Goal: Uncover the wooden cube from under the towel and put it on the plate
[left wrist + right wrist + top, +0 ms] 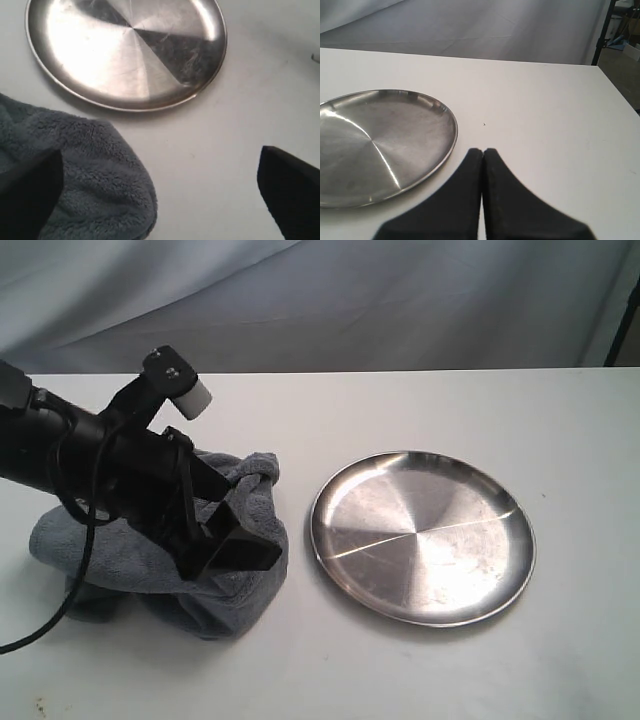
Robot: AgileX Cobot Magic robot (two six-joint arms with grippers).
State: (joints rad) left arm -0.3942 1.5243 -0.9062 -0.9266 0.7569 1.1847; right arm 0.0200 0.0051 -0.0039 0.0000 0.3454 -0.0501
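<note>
The towel (240, 585) lies bunched on the table (450, 670) at 9 o'clock of the plate (422, 537), just beside its rim but not touching. The left gripper (160, 197) moves well above the towel's plate-side edge, jaws spread wide, one over the plush, the other over bare table. The right gripper (483, 152) hovers near the plate's rim, jaws pressed together. The wooden cube shows in no view.
</note>
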